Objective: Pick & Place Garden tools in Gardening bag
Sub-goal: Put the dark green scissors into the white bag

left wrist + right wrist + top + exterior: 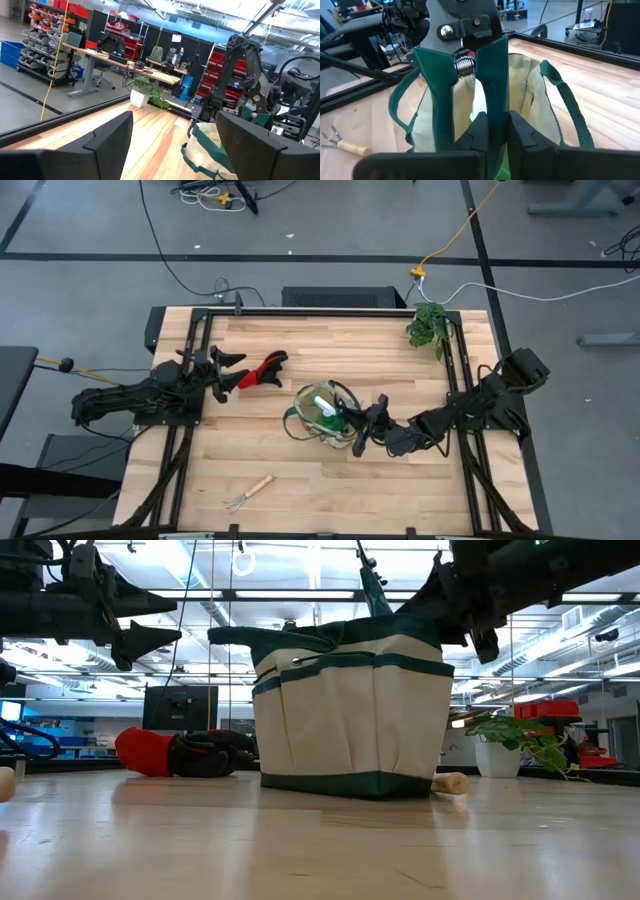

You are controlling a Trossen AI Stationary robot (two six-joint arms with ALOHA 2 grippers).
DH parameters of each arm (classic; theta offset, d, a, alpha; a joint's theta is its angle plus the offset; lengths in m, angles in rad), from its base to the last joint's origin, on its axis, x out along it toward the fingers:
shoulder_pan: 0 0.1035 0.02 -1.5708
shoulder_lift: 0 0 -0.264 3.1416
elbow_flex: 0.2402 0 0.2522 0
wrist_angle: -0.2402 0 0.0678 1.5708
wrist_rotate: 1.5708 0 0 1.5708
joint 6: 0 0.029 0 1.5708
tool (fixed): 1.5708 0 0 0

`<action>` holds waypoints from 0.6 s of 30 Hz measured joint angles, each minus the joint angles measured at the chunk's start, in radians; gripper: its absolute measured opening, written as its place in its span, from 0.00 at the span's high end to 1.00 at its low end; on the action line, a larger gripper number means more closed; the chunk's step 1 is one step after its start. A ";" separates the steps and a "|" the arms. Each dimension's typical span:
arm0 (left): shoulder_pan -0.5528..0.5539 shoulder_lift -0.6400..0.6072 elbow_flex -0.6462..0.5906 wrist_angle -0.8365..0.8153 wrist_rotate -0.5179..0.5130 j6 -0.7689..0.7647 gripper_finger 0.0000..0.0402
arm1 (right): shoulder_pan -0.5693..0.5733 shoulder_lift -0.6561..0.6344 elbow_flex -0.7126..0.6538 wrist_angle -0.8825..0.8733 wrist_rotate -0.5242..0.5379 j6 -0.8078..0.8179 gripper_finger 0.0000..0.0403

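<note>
R gripper (492,132) clamped on one shears (465,65) handle, over bag (320,415) mouth. Lower straight, clear loop handles, then release. L gripper (228,370) open, above red glove (262,370).

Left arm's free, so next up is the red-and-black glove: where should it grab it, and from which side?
Grip the red-and-black glove across its red cuff, coming straight down from above. It lies flat on the table beside the open left gripper, apart from the bag, so nothing blocks a top-down approach.
</note>
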 joint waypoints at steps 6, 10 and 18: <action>0.000 0.000 0.000 0.000 0.000 0.000 0.27 | 0.000 0.000 0.000 -0.003 0.000 0.000 0.84; 0.000 0.000 0.000 0.000 0.000 0.000 0.27 | 0.000 0.000 0.000 -0.009 0.000 0.000 0.82; 0.000 0.000 0.000 0.000 0.000 0.000 0.27 | 0.000 0.000 0.000 -0.015 -0.003 -0.004 0.84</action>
